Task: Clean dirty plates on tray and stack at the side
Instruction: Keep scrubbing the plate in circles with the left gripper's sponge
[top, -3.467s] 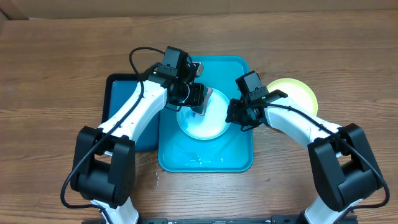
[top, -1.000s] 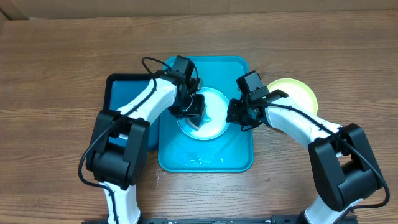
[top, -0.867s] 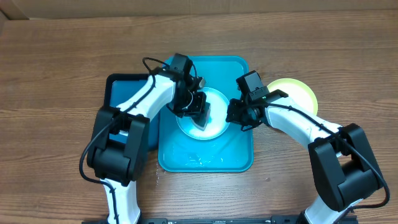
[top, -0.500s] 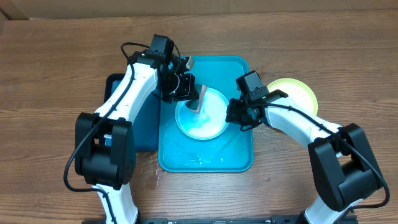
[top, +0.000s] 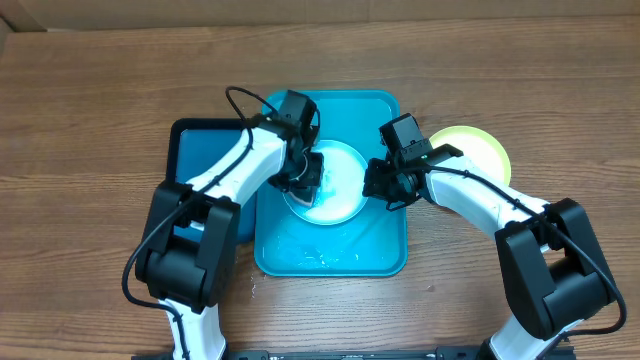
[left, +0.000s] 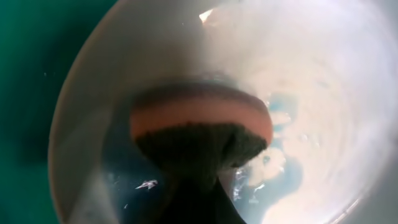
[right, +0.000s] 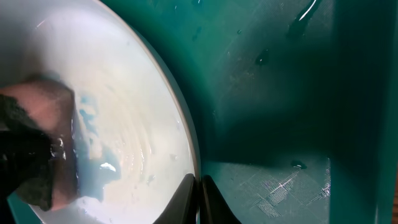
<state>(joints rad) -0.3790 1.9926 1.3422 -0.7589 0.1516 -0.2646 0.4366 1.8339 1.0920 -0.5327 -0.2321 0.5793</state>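
A light blue plate (top: 338, 190) lies in the turquoise tray (top: 385, 245). My left gripper (top: 306, 172) is shut on a sponge (left: 200, 127) with an orange body and a dark scouring face, pressed onto the plate's left part (left: 323, 74). Wet blue smears (left: 283, 171) lie beside the sponge. My right gripper (right: 199, 186) is shut on the plate's right rim (right: 180, 118); it also shows in the overhead view (top: 376, 186). A yellow-green plate (top: 482, 150) sits on the table right of the tray; I cannot tell whether another lies under it.
A smaller dark blue tray (top: 195, 160) lies against the turquoise tray's left side, under my left arm. Water pools on the turquoise tray's front part (top: 325, 255). The wooden table (top: 90, 120) surrounds both trays.
My left gripper has swept the sponge from the plate's upper left edge back down onto its left part. The right gripper and the plate have stayed put.
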